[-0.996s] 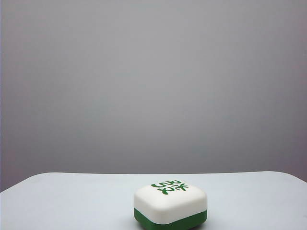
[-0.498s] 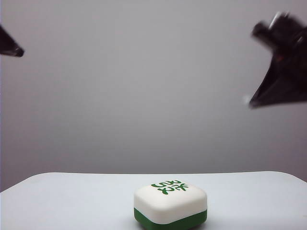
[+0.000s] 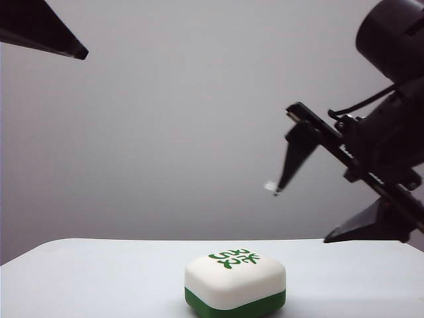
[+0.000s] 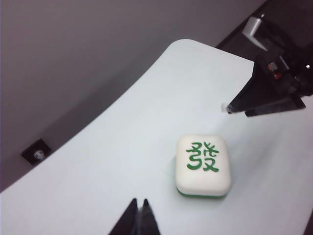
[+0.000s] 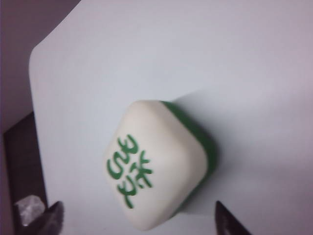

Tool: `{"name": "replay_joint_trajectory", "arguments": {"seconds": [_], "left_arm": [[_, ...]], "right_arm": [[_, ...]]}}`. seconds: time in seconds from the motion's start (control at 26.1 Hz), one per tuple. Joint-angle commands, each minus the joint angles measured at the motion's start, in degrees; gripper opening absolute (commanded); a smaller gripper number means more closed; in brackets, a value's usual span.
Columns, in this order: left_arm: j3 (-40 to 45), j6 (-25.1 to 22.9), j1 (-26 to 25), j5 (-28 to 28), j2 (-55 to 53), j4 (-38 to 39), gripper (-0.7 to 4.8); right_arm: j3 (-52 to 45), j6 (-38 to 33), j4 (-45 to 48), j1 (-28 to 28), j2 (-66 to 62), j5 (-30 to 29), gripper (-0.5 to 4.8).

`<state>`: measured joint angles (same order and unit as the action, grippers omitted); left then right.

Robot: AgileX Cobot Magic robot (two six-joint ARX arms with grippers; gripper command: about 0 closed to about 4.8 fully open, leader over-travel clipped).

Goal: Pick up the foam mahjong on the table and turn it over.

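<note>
Right gripper (image 3: 331,212) open above foam mahjong (image 3: 235,283), left gripper (image 4: 138,215) mostly cut off

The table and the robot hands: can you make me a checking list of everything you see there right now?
Surface: white table, smooth, rounded corners.
Job's things: foam mahjong lies flat near the front edge, white face with green marks up, dark green half underneath; nothing touches it.
Clutter: nothing seen.
Grippers: left gripper high at upper left of the exterior view, fingers together, empty. Right gripper above and right of the tile, fingers spread wide, empty.
Cables: a black cable on the right arm.
Surroundings: plain grey wall.
</note>
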<state>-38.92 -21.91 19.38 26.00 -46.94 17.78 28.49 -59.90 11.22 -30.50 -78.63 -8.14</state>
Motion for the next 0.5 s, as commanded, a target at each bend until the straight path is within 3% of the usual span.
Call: {"name": "replay_joint_trajectory", "arguments": {"seconds": [0.04, 0.23, 0.31, 0.5], "left_arm": [[-0.2, -0.2, 0.2, 1.1, 0.1, -2.1, -0.06], [-0.2, -0.8, 0.2, 4.1, -0.1, -2.0, -0.06], [-0.2, -1.0, 0.2, 4.0, -0.2, -2.0, -0.06], [-0.2, -1.6, 0.2, 4.0, -0.2, -2.0, -0.06]], "right_arm": [[1.6, -3.8, 1.1, -1.1, -0.3, -0.7, 4.42], [4.3, -9.6, 1.0, -3.5, -4.4, -2.5, 4.46], [4.7, -12.4, 1.1, -4.3, -6.8, -3.0, 4.77], [4.6, -15.6, 2.2, -5.0, -11.0, -5.8, 4.79]]}}
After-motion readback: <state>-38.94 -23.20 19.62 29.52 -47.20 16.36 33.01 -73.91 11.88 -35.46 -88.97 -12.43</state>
